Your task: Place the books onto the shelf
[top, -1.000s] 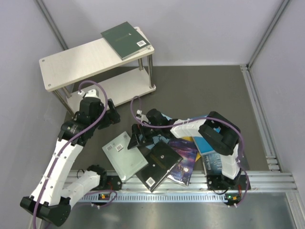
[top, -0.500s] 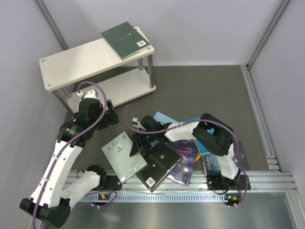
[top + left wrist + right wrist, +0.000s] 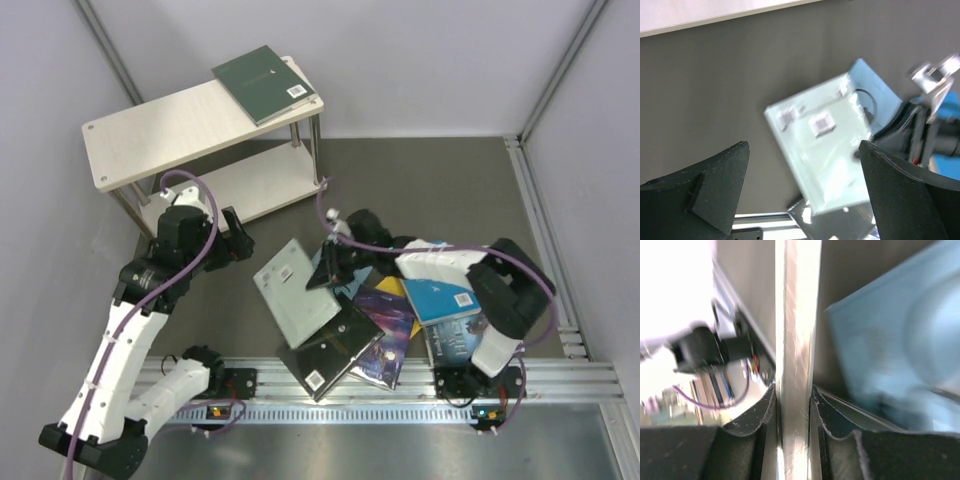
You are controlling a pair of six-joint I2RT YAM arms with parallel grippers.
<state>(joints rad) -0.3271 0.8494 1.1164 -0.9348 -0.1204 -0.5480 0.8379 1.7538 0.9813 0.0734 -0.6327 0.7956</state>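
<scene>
**Right gripper [image 3: 794, 405] clamped on a thin pale book; left gripper [image 3: 804, 192] spread wide, holding nothing.**

The right gripper's black, curved fingers [image 3: 760, 415] pinch the narrow edge of the pale grey-green book [image 3: 297, 290], a flat glossy paperback with white barcode labels, held at an angle above the matte dark grey table [image 3: 420, 190]. Its lower corner overlaps a shiny black book [image 3: 335, 345], part of a loose pile with a purple galaxy book [image 3: 385, 335], a yellow sliver [image 3: 398, 290], a bright blue book [image 3: 445, 300] and a dark blue book [image 3: 455, 345]. The left gripper hangs just left of the held book, apart from it. Behind stands the shelf [image 3: 170, 130], two pale wood boards with rounded corners on thin metal posts; a dark green book [image 3: 265, 83] lies flat on its top board, at the right end.
</scene>
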